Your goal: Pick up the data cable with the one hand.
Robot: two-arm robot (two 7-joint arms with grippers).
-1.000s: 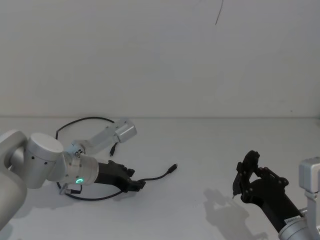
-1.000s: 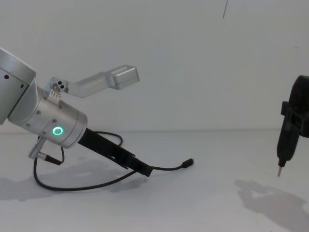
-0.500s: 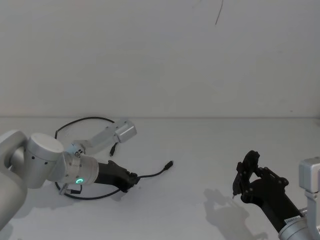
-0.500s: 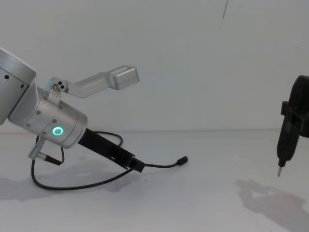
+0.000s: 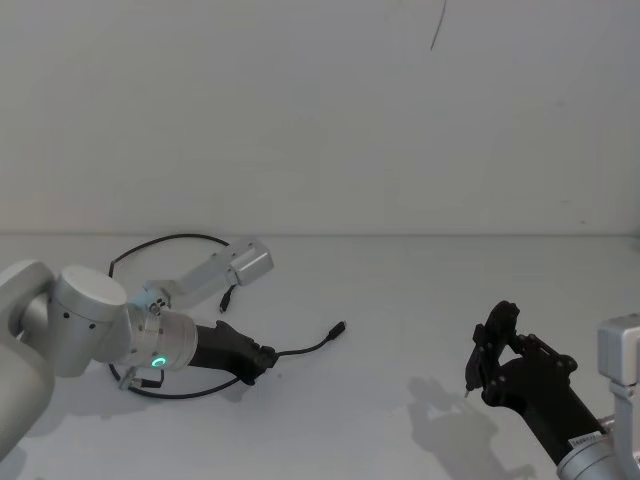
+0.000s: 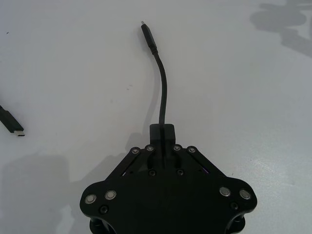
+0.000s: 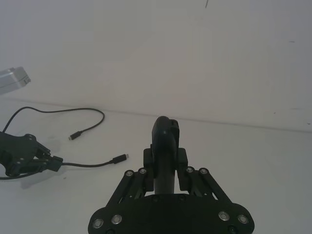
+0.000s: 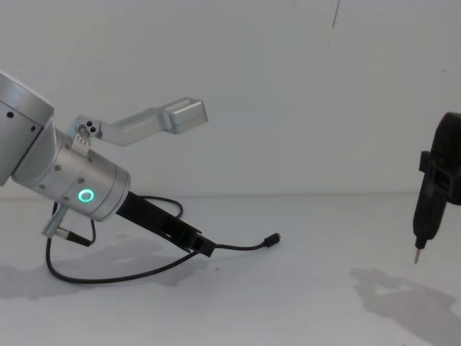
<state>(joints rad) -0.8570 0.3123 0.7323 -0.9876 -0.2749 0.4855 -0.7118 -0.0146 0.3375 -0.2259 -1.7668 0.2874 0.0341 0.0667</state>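
My left gripper, black with a green ring on its silver wrist, reaches low over the white table and is shut on the data cable. In the left wrist view the fingers pinch the thin black cable, which runs out to a small plug. The chest view shows the gripper's tip near the table, with the cable trailing to the right. The rest of the cable loops behind the arm. Its other plug lies on the table.
My right gripper hangs over the table at the right, shut on a dark pen-like tool whose tip points down. A silver bracket sticks out from the left wrist. The white wall stands behind the table.
My left gripper has closed on the cable, dragging the free plug a little left. Over the last half second neither arm travelled. The right arm is still.
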